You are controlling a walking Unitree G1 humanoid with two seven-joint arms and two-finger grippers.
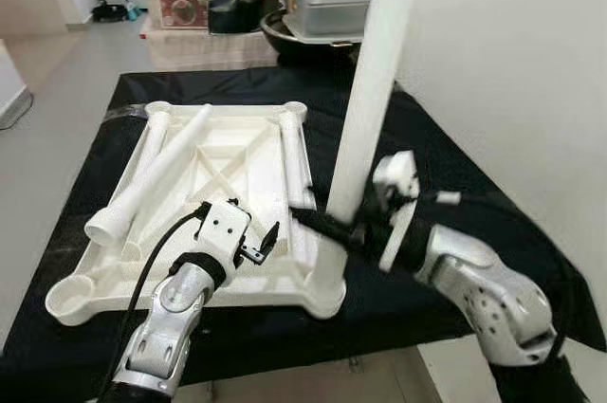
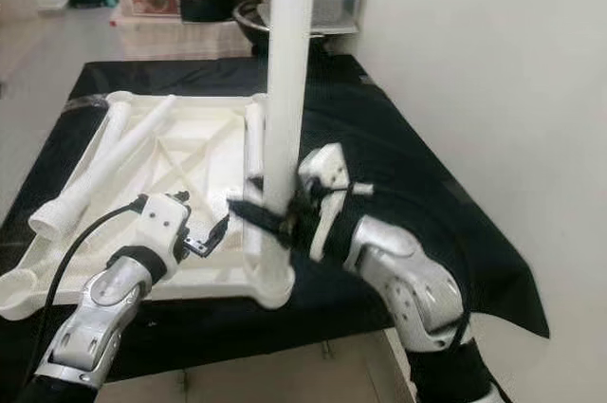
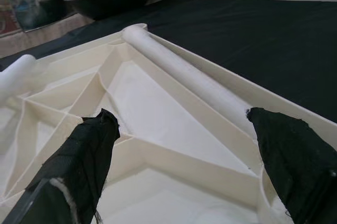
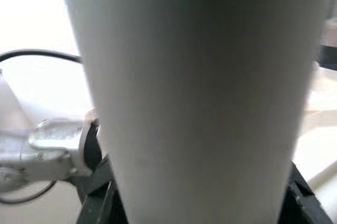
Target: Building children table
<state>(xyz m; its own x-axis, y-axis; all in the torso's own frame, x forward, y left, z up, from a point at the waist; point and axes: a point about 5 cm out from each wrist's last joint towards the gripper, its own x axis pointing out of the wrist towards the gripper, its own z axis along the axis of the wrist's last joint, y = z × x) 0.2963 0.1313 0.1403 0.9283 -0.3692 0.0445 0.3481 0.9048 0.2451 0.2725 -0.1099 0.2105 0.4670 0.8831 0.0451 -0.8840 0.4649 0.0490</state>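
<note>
One leg (image 1: 365,109) stood in its corner socket, grasped by the right gripper (image 1: 332,225); three legs (image 1: 156,175) lay loose on the upturned tabletop (image 1: 237,152), the left gripper (image 1: 261,244) with fingers released.

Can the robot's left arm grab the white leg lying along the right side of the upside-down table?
Probably yes. The left end effector is open and hovers over the tabletop, with the lying leg just ahead and nothing between them.

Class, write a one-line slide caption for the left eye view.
Right gripper holds a white table leg upright in the corner socket of the upturned tabletop; left gripper hovers open alongside.
</note>
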